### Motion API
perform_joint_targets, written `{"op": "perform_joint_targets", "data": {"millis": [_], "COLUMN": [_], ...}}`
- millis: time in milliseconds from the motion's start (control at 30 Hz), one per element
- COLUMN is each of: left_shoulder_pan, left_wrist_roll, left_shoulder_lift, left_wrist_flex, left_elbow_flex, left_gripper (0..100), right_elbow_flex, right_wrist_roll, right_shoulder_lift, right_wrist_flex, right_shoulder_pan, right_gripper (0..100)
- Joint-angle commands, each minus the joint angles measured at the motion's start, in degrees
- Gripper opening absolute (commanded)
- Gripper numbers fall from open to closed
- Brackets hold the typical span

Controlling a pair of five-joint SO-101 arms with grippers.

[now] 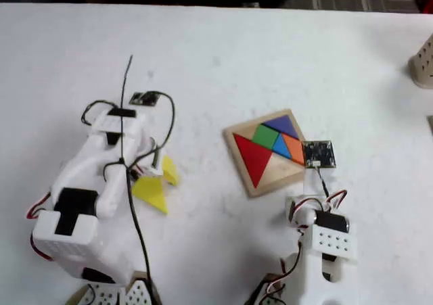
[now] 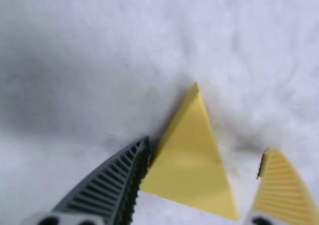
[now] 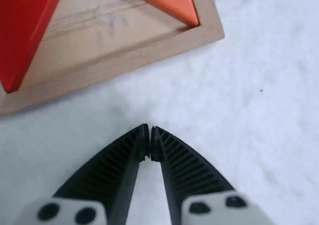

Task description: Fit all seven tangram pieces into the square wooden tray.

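The square wooden tray (image 1: pixel 277 178) lies mid-table, turned like a diamond. It holds a red triangle (image 1: pixel 256 157), a green square (image 1: pixel 266 136), a purple piece (image 1: pixel 284 125), a blue piece (image 1: pixel 281 147) and an orange piece (image 1: pixel 293 148). A yellow triangle (image 1: pixel 150 193) lies flat on the table to the tray's left. My left gripper (image 2: pixel 204 152) is open around the yellow triangle (image 2: pixel 189 160); its grey finger (image 2: pixel 124 175) touches one edge and its yellow finger (image 2: pixel 281 185) stands slightly off. My right gripper (image 3: pixel 149 135) is shut and empty, just outside the tray's rim (image 3: pixel 124 60), near the red triangle (image 3: pixel 25 30) and the orange piece (image 3: pixel 167 0).
A small dark circuit board (image 1: pixel 318 155) sits at the tray's right corner, above the right arm (image 1: pixel 329 241). Another board (image 1: pixel 144 99) and black cables lie by the left arm (image 1: pixel 88 203). A beige object (image 1: pixel 423 65) stands at the table's right edge.
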Motion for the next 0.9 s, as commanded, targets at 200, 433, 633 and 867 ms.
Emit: {"op": "perform_joint_targets", "data": {"millis": [200,433,633,867], "left_shoulder_pan": [2.95,-4.53,-5.14,-4.88], "left_wrist_roll": [0.53,-1.23,-13.45,-13.80], "left_shoulder_lift": [-0.84,-0.92,-1.01,-1.01], "left_wrist_flex": [6.51,7.12,7.74,7.74], "left_elbow_flex": [4.04,2.81,2.90,3.16], "left_gripper": [38,38,31,32], "right_elbow_flex": [-0.26,-0.26,-0.26,-0.26], "right_wrist_roll": [0.53,0.53,0.53,0.53], "right_shoulder_lift": [-1.54,-1.54,-1.54,-1.54], "right_wrist_flex": [-1.01,-1.01,-1.01,-1.01], "right_shoulder_pan": [-0.22,-0.13,-0.13,-0.22], "right_gripper": [2.1,2.1,2.1,2.1]}}
